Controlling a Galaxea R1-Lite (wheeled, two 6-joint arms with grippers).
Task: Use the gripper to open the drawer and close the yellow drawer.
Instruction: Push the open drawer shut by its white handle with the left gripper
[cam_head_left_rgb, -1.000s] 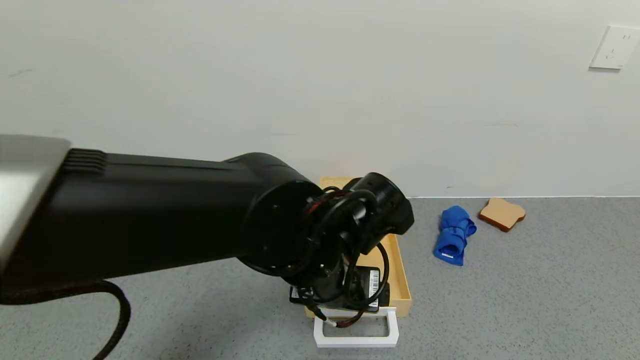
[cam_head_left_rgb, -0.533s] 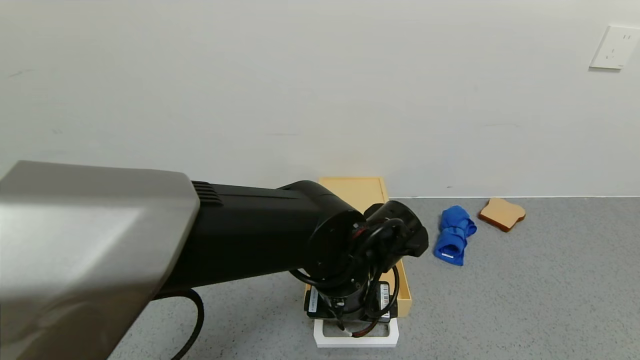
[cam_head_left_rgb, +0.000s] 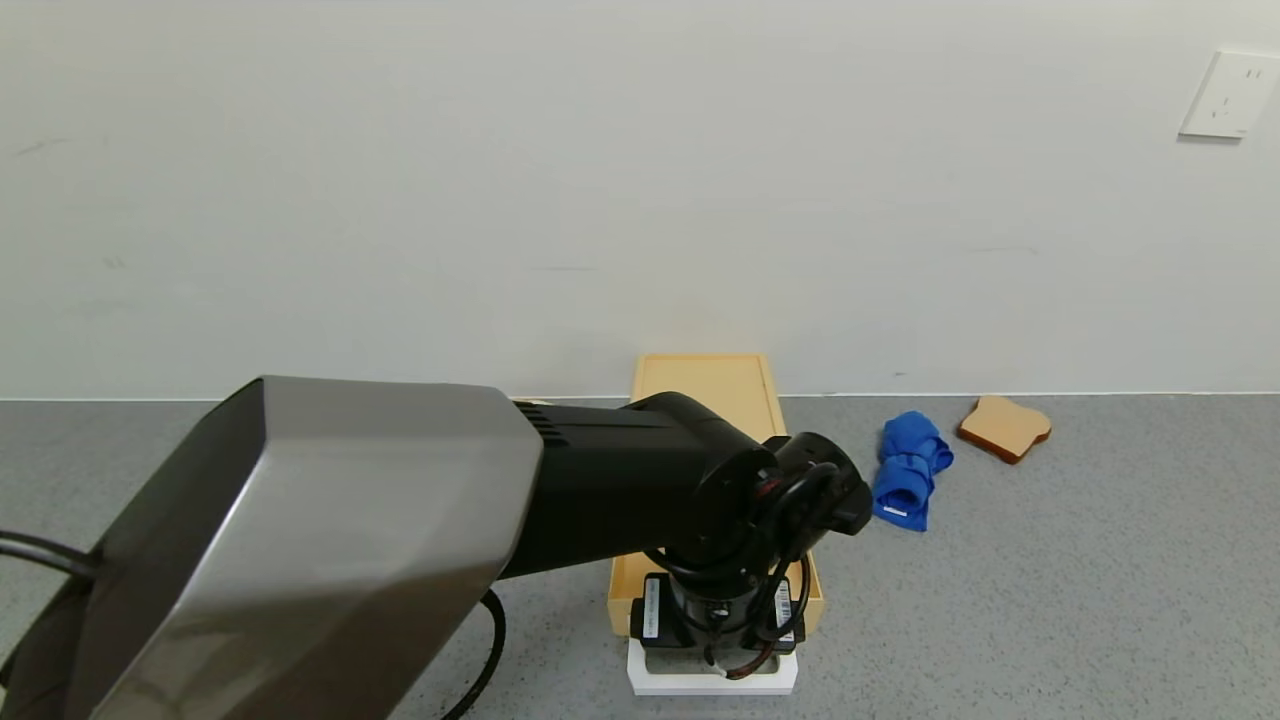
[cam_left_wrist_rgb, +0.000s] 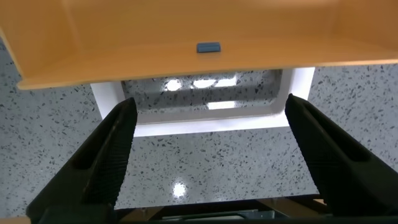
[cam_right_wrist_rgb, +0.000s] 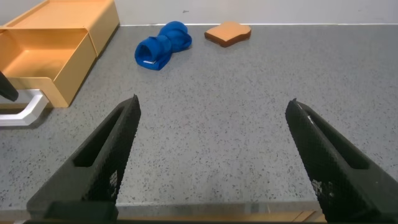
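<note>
The pale yellow drawer (cam_head_left_rgb: 705, 385) stands against the wall with its tray pulled out toward me. Its white loop handle (cam_head_left_rgb: 712, 685) lies on the grey table. My left gripper (cam_head_left_rgb: 714, 650) hangs right over the handle. In the left wrist view the left gripper (cam_left_wrist_rgb: 210, 102) is open, its jaws wide on either side of the handle (cam_left_wrist_rgb: 205, 121), below the tray's front wall (cam_left_wrist_rgb: 186, 31), and touching nothing. My right gripper (cam_right_wrist_rgb: 212, 102) is open and empty over bare table, right of the drawer (cam_right_wrist_rgb: 62, 25).
A rolled blue cloth (cam_head_left_rgb: 908, 470) and a bread slice (cam_head_left_rgb: 1003, 427) lie right of the drawer near the wall. My thick left arm (cam_head_left_rgb: 330, 540) fills the lower left of the head view. A white socket (cam_head_left_rgb: 1230, 95) is on the wall.
My left arm has swung right and lowered, bringing the gripper from above the tray down over the white handle. The drawer and handle have not moved.
</note>
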